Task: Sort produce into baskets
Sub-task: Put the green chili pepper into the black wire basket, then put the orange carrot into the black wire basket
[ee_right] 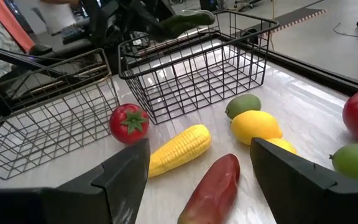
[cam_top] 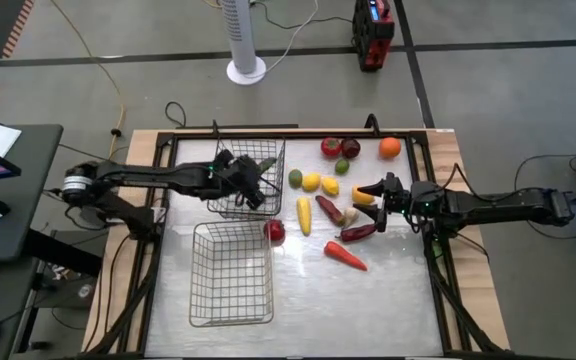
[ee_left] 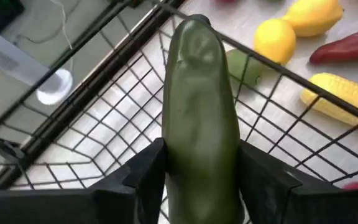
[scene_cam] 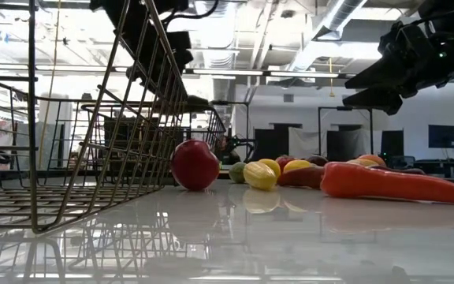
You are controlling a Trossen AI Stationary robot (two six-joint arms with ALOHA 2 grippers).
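My left gripper (cam_top: 253, 178) is shut on a dark green cucumber (ee_left: 201, 112) above the far wire basket (cam_top: 230, 205). The cucumber also shows in the right wrist view (ee_right: 185, 22). The near basket (cam_top: 231, 272) stands in front of the far one. My right gripper (cam_top: 363, 198) is open and raised over the loose produce. A dark red pepper (ee_right: 213, 186) lies on the table below its fingers. Corn (ee_right: 179, 149), a red tomato (ee_right: 129, 122), a lemon (ee_right: 255, 126) and a lime (ee_right: 242, 104) lie beyond it. A carrot (cam_top: 346, 256) lies nearer the front. My left gripper pinches the cucumber's two sides (ee_left: 173, 155) between its two fingers (ee_left: 145, 174). The cucumber lies along the fingers and sticks out past their tips. Its rear end is hidden by the gripper. It is lifted clear, about level, over the far basket.
More produce lies at the table's far side: a red tomato (cam_top: 330, 147), a dark red fruit (cam_top: 350, 148), a lime (cam_top: 342, 166) and an orange (cam_top: 389, 148). A second dark red pepper (cam_top: 358, 232) lies by the right arm. Bare table lies at the front right.
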